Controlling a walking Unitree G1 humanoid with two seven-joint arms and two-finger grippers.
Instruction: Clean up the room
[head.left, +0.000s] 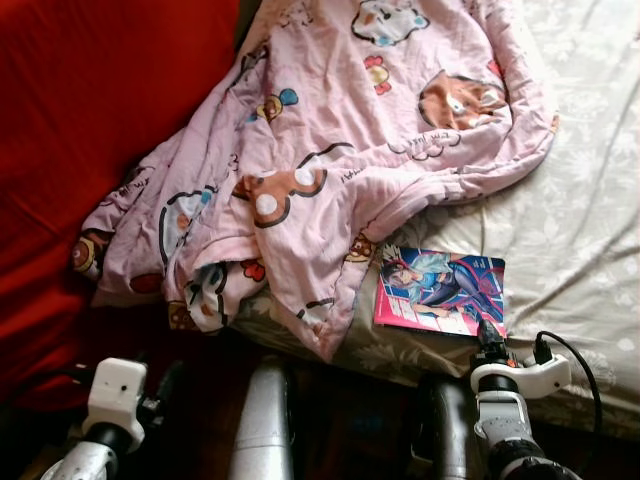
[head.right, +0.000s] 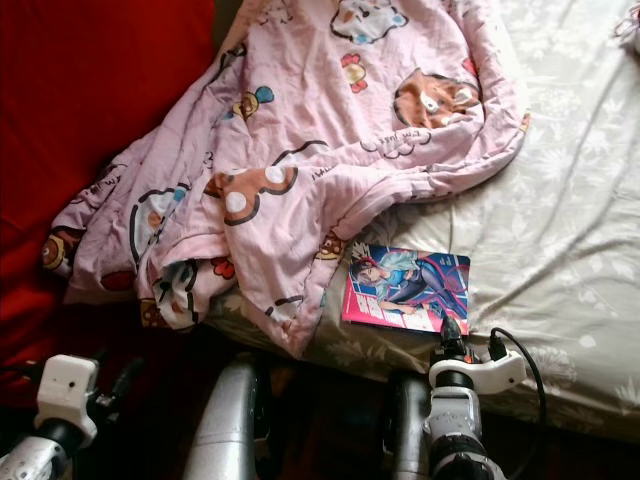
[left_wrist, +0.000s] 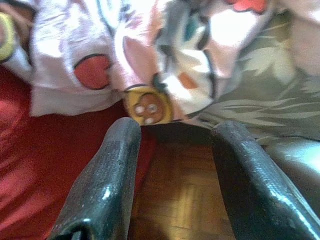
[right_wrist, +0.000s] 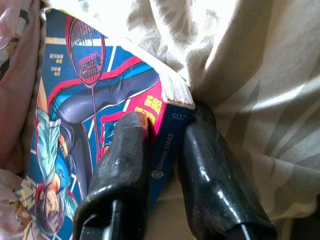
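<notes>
Pinching comic book (right_wrist: 100, 125): right gripper (right_wrist: 165, 150) fingers (right_wrist: 125, 165).

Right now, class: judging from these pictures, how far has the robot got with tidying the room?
Nothing looks finished. The pink cartoon-print blanket lies crumpled across the pale floral bedsheet, one end hanging over the edge. In hand: the right gripper has its fingers closed on the spine corner of the colourful comic book. The left gripper is open, low beside the bed. Left: putting the book away and straightening the blanket.
</notes>
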